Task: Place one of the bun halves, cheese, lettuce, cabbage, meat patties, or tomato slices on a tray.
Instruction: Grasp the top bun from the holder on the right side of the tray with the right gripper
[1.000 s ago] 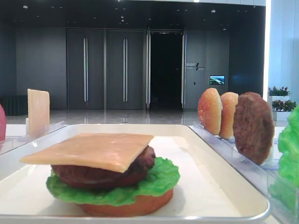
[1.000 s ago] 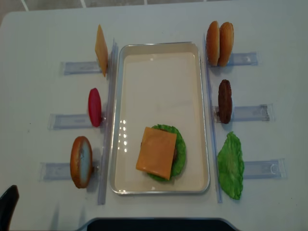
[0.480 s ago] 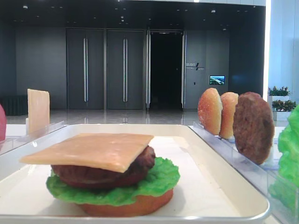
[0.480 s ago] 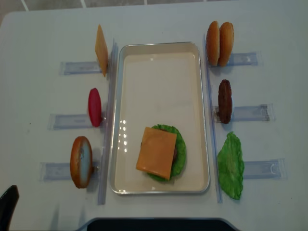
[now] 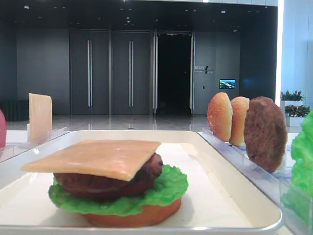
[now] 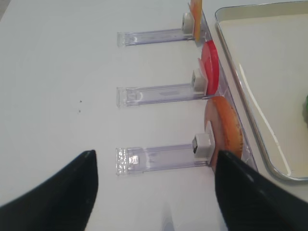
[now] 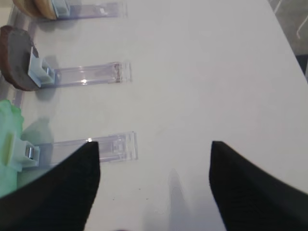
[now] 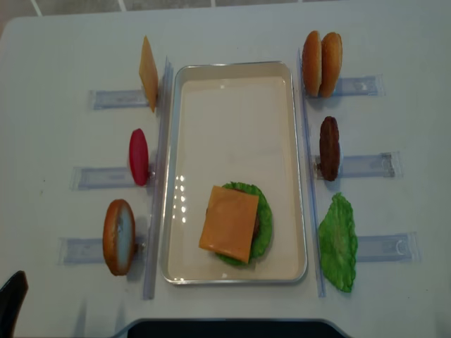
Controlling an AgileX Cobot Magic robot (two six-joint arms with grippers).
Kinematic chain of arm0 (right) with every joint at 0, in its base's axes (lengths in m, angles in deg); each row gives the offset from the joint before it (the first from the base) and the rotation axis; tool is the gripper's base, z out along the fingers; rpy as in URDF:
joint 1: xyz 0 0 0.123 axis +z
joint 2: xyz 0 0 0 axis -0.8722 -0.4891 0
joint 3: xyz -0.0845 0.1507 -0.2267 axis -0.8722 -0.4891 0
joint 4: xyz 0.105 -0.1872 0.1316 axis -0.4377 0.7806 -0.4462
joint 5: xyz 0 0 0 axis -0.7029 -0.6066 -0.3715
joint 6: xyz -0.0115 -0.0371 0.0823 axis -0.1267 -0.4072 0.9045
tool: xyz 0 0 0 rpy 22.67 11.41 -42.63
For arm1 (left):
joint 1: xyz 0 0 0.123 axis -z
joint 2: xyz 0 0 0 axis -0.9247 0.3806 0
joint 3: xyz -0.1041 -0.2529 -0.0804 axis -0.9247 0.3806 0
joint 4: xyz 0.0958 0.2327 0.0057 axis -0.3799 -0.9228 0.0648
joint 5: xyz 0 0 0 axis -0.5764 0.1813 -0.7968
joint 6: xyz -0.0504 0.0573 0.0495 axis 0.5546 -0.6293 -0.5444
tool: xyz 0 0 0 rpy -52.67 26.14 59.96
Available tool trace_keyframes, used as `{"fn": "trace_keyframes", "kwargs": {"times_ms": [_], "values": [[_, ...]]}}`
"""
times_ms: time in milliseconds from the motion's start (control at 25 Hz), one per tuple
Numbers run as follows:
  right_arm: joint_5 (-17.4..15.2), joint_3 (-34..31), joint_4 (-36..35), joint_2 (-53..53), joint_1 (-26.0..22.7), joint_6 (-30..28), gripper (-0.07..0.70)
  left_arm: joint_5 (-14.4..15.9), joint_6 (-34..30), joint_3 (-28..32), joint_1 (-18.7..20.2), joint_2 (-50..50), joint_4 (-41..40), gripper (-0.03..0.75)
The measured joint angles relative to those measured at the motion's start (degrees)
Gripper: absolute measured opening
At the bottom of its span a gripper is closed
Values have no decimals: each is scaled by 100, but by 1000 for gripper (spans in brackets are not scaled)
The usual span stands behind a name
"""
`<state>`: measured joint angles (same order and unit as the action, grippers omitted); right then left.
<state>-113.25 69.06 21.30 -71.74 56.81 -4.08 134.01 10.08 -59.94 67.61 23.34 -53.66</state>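
Upper tray (image 8: 232, 120) bare and open to approach from above, stacked burger (image 8: 236, 224) fills its near end, upright cheese (image 8: 148, 72), tomato slice (image 8: 139, 156) and bun (image 8: 118, 236) line the left side, buns (image 8: 321, 63), patty (image 8: 329, 148), lettuce (image 8: 338, 242) line the right, clear racks (image 8: 370, 165) beyond them.

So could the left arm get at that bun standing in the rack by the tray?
Probably yes. The left gripper is open, and the bun top stands upright in its clear rack just ahead, with only bare table between them.
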Motion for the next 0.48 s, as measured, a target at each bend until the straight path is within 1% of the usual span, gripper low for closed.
{"fn": "trace_keyframes", "kwargs": {"times_ms": [240, 480], "values": [[18, 664, -101, -1726, 0, 0, 488, 0, 0, 0, 0, 0, 0, 576], [60, 1592, -262, -3496, 0, -5, 488, 0, 0, 0, 0, 0, 0, 576]]}}
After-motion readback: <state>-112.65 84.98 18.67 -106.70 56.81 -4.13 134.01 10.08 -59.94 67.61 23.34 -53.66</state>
